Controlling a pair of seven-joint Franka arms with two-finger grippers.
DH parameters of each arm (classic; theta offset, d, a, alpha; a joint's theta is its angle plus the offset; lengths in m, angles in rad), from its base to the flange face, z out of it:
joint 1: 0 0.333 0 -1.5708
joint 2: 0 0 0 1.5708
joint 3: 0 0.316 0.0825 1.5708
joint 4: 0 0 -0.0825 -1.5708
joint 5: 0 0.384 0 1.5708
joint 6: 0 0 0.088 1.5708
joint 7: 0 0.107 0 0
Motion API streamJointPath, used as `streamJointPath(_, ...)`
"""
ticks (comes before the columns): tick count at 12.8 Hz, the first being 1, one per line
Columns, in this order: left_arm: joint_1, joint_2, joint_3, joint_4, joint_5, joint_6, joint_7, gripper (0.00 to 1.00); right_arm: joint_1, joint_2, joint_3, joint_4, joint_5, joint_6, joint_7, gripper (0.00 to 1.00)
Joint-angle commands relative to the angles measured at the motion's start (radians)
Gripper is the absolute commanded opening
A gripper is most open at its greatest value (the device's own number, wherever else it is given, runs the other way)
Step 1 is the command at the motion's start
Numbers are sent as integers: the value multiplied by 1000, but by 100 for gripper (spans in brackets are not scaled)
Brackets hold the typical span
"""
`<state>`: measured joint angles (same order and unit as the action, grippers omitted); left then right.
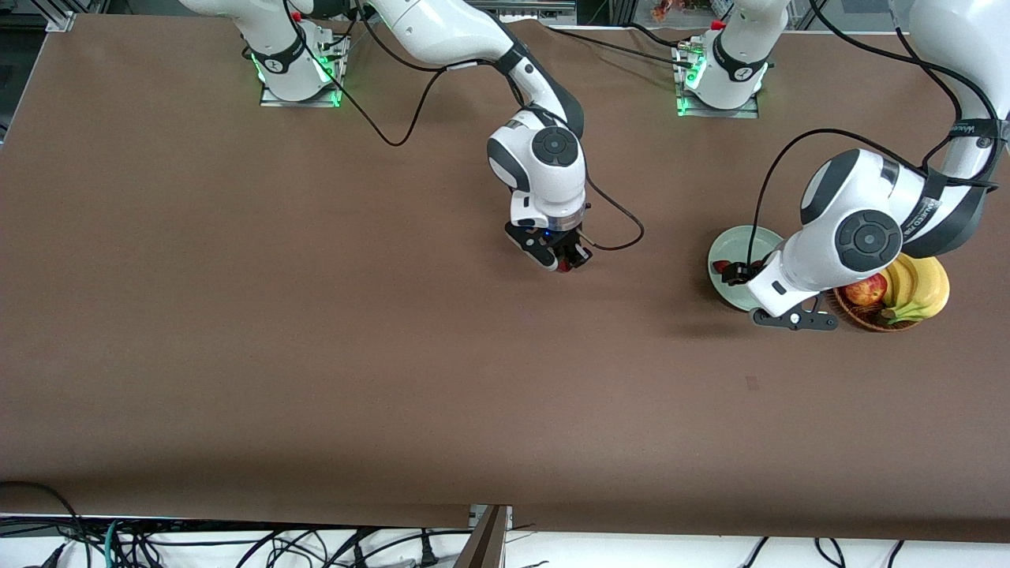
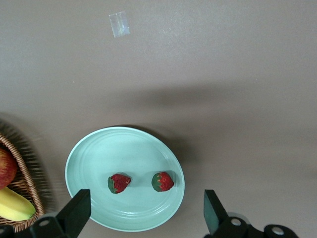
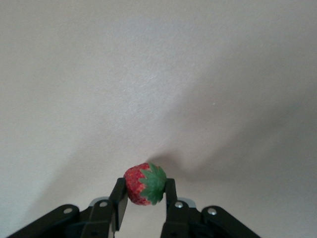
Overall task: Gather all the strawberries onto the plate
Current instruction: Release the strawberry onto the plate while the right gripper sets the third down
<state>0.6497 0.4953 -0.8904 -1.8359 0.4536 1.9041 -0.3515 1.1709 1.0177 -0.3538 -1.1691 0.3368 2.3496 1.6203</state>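
Note:
My right gripper [image 1: 566, 263] [image 3: 144, 191] is shut on a strawberry [image 3: 144, 184], a red berry with a green cap pinched between its two fingers, over bare tabletop near the middle of the table. Two more strawberries [image 2: 119, 182] [image 2: 163, 181] lie side by side in the pale mint plate [image 2: 99, 153] [image 1: 730, 241] toward the left arm's end. Above that plate hangs my left gripper [image 2: 143, 215] [image 1: 748, 273], open wide, its fingertips [image 2: 74, 212] spread to either side of the berries with nothing between them.
A wicker basket [image 1: 868, 317] [image 2: 25, 184] stands near the plate on the side toward the left arm's end; it holds an apple [image 1: 865, 290] and bananas [image 1: 919, 288]. A small tape mark [image 1: 751, 383] [image 2: 119, 24] sits on the brown table nearer the front camera.

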Motion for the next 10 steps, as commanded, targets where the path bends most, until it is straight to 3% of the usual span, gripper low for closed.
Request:
streamJointPath(1, 11, -1, -7, 0, -13, 7, 23, 100, 7, 16, -4, 34, -7, 14, 49, 75)
streamJointPath(4, 10, -1, -7, 0, -13, 7, 23, 100, 4, -13, -20, 34, -9, -68, 33, 96)
streamJointPath(10, -48, 31, -7, -9, -15, 55, -71, 100, -118, -205, -17, 32, 20, -416, -265, 98)
